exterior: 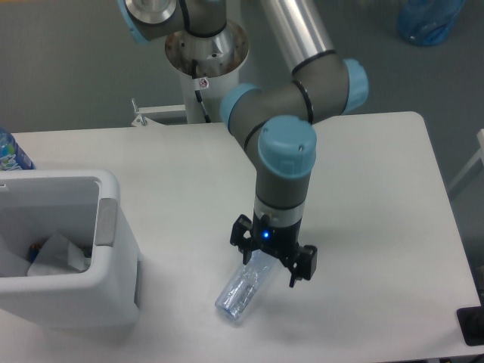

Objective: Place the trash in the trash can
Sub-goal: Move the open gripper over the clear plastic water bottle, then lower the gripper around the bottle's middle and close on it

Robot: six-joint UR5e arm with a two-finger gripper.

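Note:
A crushed clear plastic bottle (242, 291) lies tilted on the white table, its lower end pointing to the front left. My gripper (271, 259) is right above the bottle's upper end, with its black fingers (305, 266) spread wide on either side of it, open and not closed on it. The white trash can (113, 227) with a grey handle panel stands at the left, well apart from the bottle. A crumpled white wrapper (57, 253) lies inside the can.
An upright blue-labelled bottle (9, 151) stands at the far left edge behind the can. A blue bag (427, 19) lies on the floor at the back right. A black object (473, 325) is at the table's front right corner.

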